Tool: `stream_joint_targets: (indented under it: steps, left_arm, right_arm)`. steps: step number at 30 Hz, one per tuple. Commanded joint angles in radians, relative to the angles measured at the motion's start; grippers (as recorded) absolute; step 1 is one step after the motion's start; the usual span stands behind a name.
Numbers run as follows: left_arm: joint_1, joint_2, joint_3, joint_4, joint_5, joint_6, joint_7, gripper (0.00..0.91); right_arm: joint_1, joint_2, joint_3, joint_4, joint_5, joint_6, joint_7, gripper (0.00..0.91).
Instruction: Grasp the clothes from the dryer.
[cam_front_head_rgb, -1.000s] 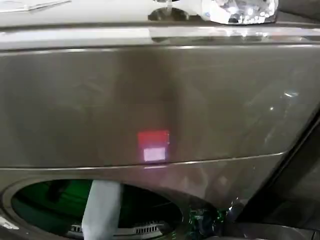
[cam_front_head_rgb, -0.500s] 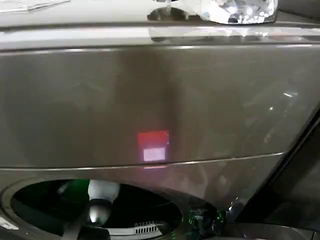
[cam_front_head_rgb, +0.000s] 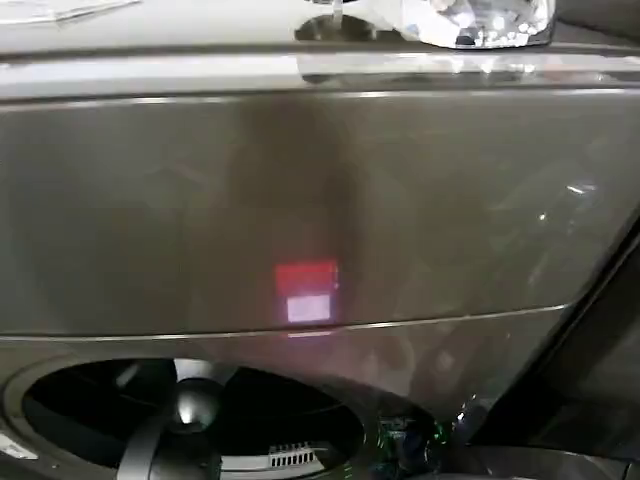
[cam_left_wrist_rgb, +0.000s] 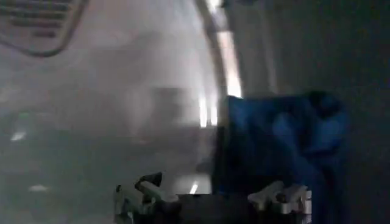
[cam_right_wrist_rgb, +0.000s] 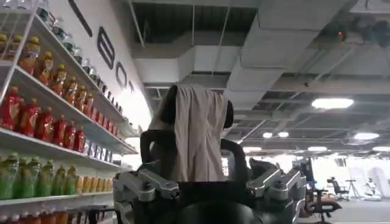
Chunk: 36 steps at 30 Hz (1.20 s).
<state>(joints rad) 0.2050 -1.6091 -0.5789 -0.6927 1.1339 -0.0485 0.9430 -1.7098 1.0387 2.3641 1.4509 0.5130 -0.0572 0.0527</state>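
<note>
Fingers (cam_left_wrist_rgb: 141, 196) of the left gripper (cam_left_wrist_rgb: 213, 204) stand wide apart with nothing between them, inside the dim metal drum (cam_left_wrist_rgb: 91, 122) of the dryer. Just ahead of them, towards one finger, a crumpled blue cloth (cam_left_wrist_rgb: 274, 137) lies against the drum wall, apart from both fingertips. In the head view the left arm (cam_front_head_rgb: 190, 425) reaches down through the dryer's round dark opening (cam_front_head_rgb: 290, 420), under a glossy grey front panel (cam_front_head_rgb: 450, 200) with a small red-lit display (cam_front_head_rgb: 307, 290). A clear faceted glass object (cam_front_head_rgb: 470, 18) stands on the dryer's pale top.

The right gripper (cam_right_wrist_rgb: 198, 115) is well away from the dryer and points up at a ceiling with strip lights. Its fingers are open and empty; beyond them a beige cloth (cam_right_wrist_rgb: 198, 140) hangs over a black chair. Beside it run white store shelves (cam_right_wrist_rgb: 55, 146) stocked with rows of red, orange and green drink bottles (cam_right_wrist_rgb: 36, 119).
</note>
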Motion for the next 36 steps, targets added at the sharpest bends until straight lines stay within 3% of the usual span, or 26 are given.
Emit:
stream_joint_targets:
  steps: [1,16,17,19,36]
  left_arm:
    - [-0.011,0.018,-0.004,0.116,0.017,-0.052,-0.106,0.907]
    - [-0.017,0.025,-0.026,0.176,-0.016,-0.033,-0.079,0.907]
    - [-0.016,0.026,-0.027,0.178,-0.022,-0.036,-0.070,0.125]
    - [-0.016,0.026,-0.026,0.180,-0.024,-0.036,-0.059,0.000]
    - [0.010,0.035,-0.033,0.075,-0.091,-0.032,-0.044,0.000]
  right_arm:
    - [0.008,0.005,-0.019,0.006,-0.011,0.006,0.000,0.907]
    - [0.008,0.007,-0.028,-0.006,-0.021,0.017,0.000,0.907]
    - [0.007,0.006,-0.027,-0.007,-0.021,0.018,0.000,0.907]
    - [0.006,0.005,-0.025,-0.007,-0.021,0.018,0.000,0.907]
    - [0.003,0.009,-0.028,0.002,-0.019,0.006,-0.008,0.907]
